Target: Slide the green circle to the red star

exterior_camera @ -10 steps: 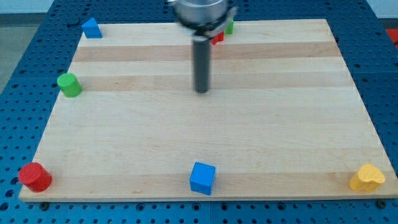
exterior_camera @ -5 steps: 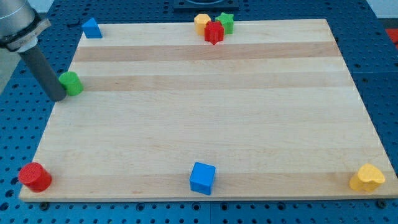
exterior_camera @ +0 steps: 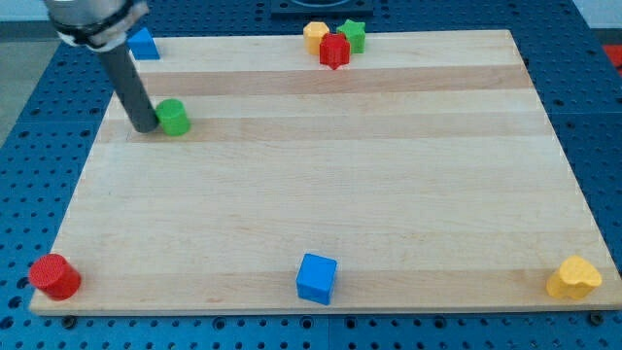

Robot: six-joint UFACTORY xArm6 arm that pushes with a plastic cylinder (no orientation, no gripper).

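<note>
The green circle, a small green cylindrical block (exterior_camera: 174, 117), sits on the pale wooden surface (exterior_camera: 321, 194) in its upper-left part, near the view's left edge. My tip (exterior_camera: 146, 128), the lower end of the straight dark rod, is pressed against the block's left side, touching it or very nearly so. This arm carries no claw at all, so nothing opens, closes or takes hold; the rod can only shove.

The red star-shaped block (exterior_camera: 334, 51) stands at the view's top edge, well apart from the green circle, up and to the right. It is crowded: a yellow block (exterior_camera: 315, 35) touches or sits just beside it at upper left, and a green star-shaped block (exterior_camera: 353, 35) just beside it at upper right.

The main risk, as I judge it, is the contact line. The tip sits left of the block and slightly low; a round block pushed off-centre tends to roll aside and slip past the rod, drifting off course. A push aimed purely rightward would miss the star altogether. Arriving too fast could knock the red star or its neighbours over the board's top edge.

A blue block (exterior_camera: 143, 44) at the top-left corner, a red cylinder (exterior_camera: 54, 276), a blue cube (exterior_camera: 317, 278) and a yellow block (exterior_camera: 574, 278) lie clear of the path.
</note>
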